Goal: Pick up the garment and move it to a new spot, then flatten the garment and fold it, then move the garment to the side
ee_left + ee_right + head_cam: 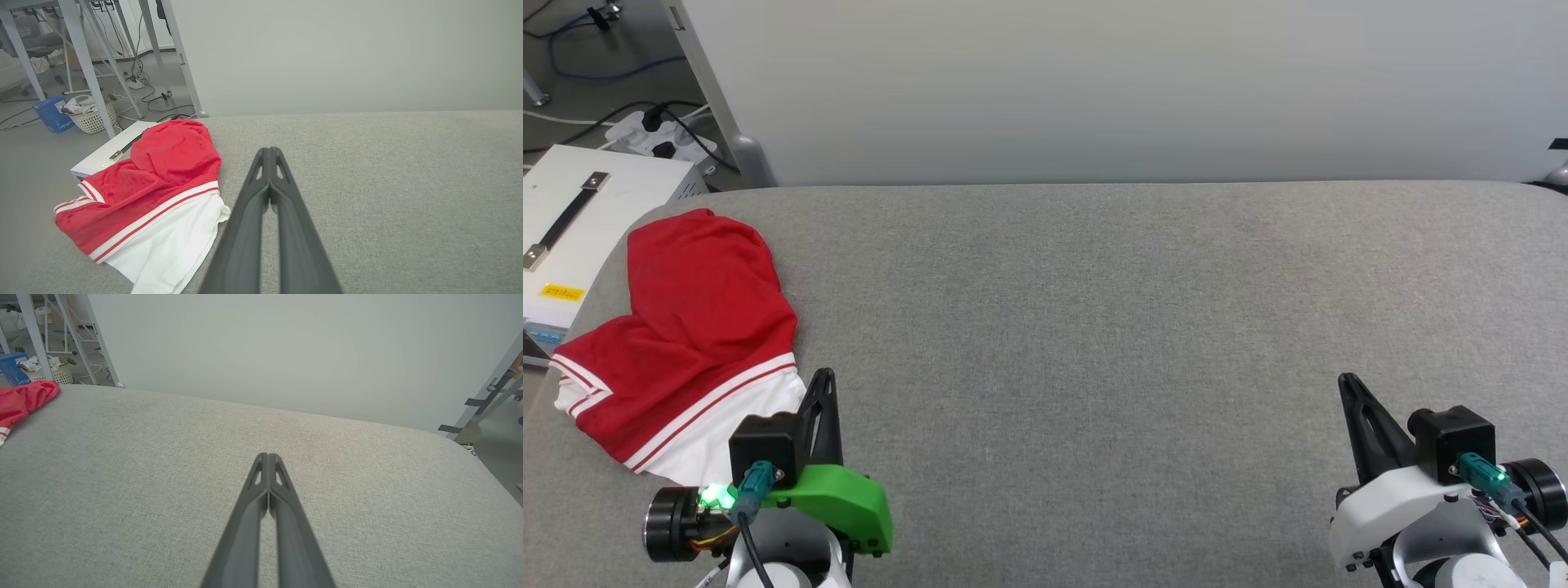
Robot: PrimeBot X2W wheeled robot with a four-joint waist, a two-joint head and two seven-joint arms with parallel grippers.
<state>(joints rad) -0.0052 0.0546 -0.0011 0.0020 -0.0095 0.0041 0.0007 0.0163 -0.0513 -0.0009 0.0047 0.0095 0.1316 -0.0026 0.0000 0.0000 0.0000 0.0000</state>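
The garment [690, 335] lies crumpled at the left end of the grey padded table [1143, 327], red cloth on top, a white sleeve with red-and-white stripe trim toward me. From the left wrist the garment [155, 192] sits left of the fingers, its far end near the table's left edge. My left gripper [823, 377] is shut and empty, just right of the white sleeve. Seen from its own wrist, the left gripper [269, 150] has both fingers pressed together. My right gripper [1346, 380] is shut and empty at the lower right, far from the cloth. The right gripper [267, 455] hovers over bare table, a corner of the garment [24, 400] at far left.
A white box with a black handle [580, 237] stands beside the table's left edge, with a power strip and cables [662, 135] on the floor behind it. A pale wall panel [1127, 90] runs along the far edge. Table legs and a basket [92, 116] stand beyond.
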